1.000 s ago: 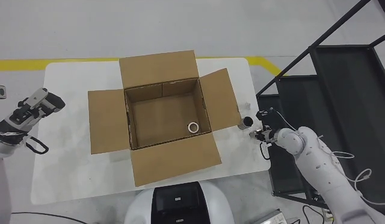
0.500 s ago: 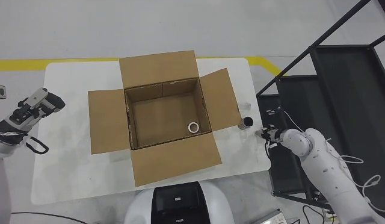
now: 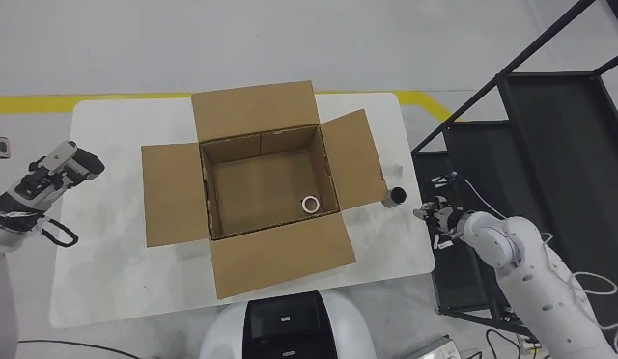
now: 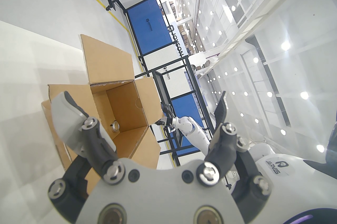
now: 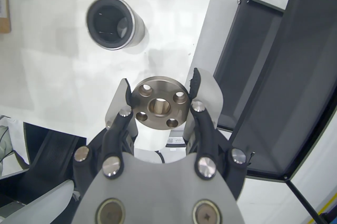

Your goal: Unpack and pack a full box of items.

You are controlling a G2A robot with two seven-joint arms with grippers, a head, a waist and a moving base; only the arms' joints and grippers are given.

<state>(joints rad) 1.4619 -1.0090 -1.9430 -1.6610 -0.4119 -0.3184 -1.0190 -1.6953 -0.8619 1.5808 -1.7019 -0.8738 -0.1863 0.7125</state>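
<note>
The right gripper (image 3: 430, 211) holds a round metal disc (image 5: 160, 106) tight by its rim, one finger on each side. The disc has four small holes and one big hole in the middle. It is held tilted, with its face toward the wrist camera. The gripper is at the table (image 3: 116, 282) edge, at 3 o'clock from the box (image 3: 275, 262).

The box sits in the middle of the table with all four flaps open. A small ring (image 3: 310, 204) lies inside it, in the corner near 4 o'clock. A short metal tube (image 3: 391, 197) stands on the table between the box and the right gripper, just beside the 3 o'clock flap.

From the disc, the tube lies at about 10 o'clock and close by. The box is farther on, at 9 o'clock. I think the next move must put the disc down, on the table or in the box, so it has to miss the tube. The right arm is much nearer.

The left gripper (image 4: 142, 104) is wide open and holds nothing. It hangs off the table at 9 o'clock, well apart from the box.

I cannot tell if the disc touches the table. The box walls hide a strip of its floor. The black rack (image 3: 550, 147) at 3 o'clock is cut off.
</note>
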